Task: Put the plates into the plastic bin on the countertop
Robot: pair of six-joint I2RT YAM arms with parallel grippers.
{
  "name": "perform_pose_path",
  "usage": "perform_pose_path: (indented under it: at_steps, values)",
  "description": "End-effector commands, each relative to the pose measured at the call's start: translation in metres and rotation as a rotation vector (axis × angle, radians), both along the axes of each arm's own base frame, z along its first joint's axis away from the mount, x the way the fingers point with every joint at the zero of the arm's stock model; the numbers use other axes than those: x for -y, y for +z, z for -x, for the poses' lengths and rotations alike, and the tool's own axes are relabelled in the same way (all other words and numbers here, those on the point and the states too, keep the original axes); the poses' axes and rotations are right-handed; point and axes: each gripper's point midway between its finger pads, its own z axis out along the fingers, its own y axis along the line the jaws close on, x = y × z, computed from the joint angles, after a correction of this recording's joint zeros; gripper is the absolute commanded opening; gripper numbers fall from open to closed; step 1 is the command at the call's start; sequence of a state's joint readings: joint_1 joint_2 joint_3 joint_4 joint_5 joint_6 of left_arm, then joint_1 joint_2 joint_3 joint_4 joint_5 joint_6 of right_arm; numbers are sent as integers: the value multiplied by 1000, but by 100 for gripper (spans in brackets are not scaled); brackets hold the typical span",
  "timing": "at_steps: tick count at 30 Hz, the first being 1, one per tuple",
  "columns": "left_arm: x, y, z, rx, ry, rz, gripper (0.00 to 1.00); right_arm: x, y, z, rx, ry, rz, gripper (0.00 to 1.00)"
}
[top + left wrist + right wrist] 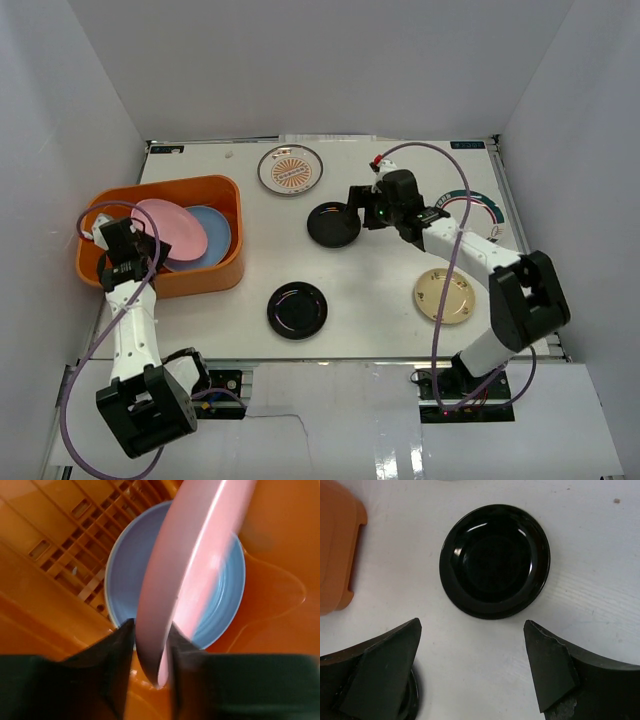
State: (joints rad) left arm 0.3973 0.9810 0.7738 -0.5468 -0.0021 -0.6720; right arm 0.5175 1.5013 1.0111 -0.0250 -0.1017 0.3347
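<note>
At left in the top view, inside the bin (170, 186), my left gripper (152, 640) is letting go of the pink plate (190, 580), tilted over the blue plate (125, 580). My right gripper (472, 625) hangs spread wide above a black plate (495, 560) on the countertop (595, 555).

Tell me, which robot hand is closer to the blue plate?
Left. The left gripper is releasing the pink plate over the blue plate in the bin; the right gripper is far off, beside a black plate.
</note>
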Motion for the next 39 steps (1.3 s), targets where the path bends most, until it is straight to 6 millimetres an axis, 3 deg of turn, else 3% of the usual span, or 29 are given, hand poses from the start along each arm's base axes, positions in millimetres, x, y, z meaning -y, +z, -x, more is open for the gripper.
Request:
perform_pose_path:
  at_steps: [1,3,4,5,6,7,9,10,12,13,15,16,18,19,20,21,22,25,27,29,30,32,34,37,39]
  values:
    - [-13,0,-2,39,71,-35,46,-17,30,-54,100,-92,-76,89]
    - [-9,-1,-4,49,49,-24,72,-22,27,-70,104,-125,-86,88]
    - [-7,2,-6,64,33,-24,78,-22,9,-84,84,-164,-66,87]
    - [-6,5,-8,77,17,-26,85,-28,18,-97,92,-185,-95,85]
    - [4,10,-12,103,-35,-1,94,-27,16,-107,86,-206,-102,83]
    - [8,20,-14,135,-63,-4,96,-33,9,-120,66,-233,-126,81]
    - [22,37,-18,194,-128,0,98,-34,1,-135,40,-259,-162,76]
    - [31,54,-20,246,-171,-8,98,-37,-12,-143,25,-272,-176,69]
    - [55,69,-23,293,-263,-16,98,-42,-8,-160,16,-306,-245,61]
    - [65,77,-23,320,-305,-20,98,-45,-25,-166,-10,-314,-250,58]
    - [84,94,-20,362,-394,-56,98,-55,-18,-182,-23,-309,-324,59]
    - [89,98,-19,373,-420,-61,98,-59,-41,-186,-63,-311,-323,62]
    - [107,114,-19,410,-517,-81,98,-72,-37,-198,-74,-294,-386,72]
    - [120,119,-19,421,-576,-81,98,-76,-58,-201,-109,-294,-389,74]
    - [133,133,-19,454,-643,-85,98,-83,-61,-204,-121,-274,-411,75]
    - [141,135,-21,453,-695,-93,98,-89,-56,-209,-112,-267,-435,75]
    - [152,143,-22,465,-748,-98,98,-93,-68,-212,-138,-266,-469,75]
    - [146,144,-23,420,-711,-139,98,-101,-82,-220,-171,-275,-499,75]
    - [129,140,-24,378,-622,-195,98,-103,-95,-222,-188,-279,-495,74]
    - [130,136,-23,370,-616,-194,98,-106,-95,-227,-187,-284,-512,73]
    - [138,132,-25,380,-653,-167,98,-107,-104,-228,-200,-287,-513,70]
    - [163,134,-25,411,-753,-117,98,-114,-101,-234,-212,-284,-548,67]
    - [186,143,-25,462,-853,-62,98,-117,-112,-235,-238,-289,-563,65]
    - [204,159,-27,507,-941,-32,98,-121,-113,-242,-249,-309,-600,58]
    - [210,164,-27,513,-974,-21,98,-121,-118,-243,-256,-317,-611,47]
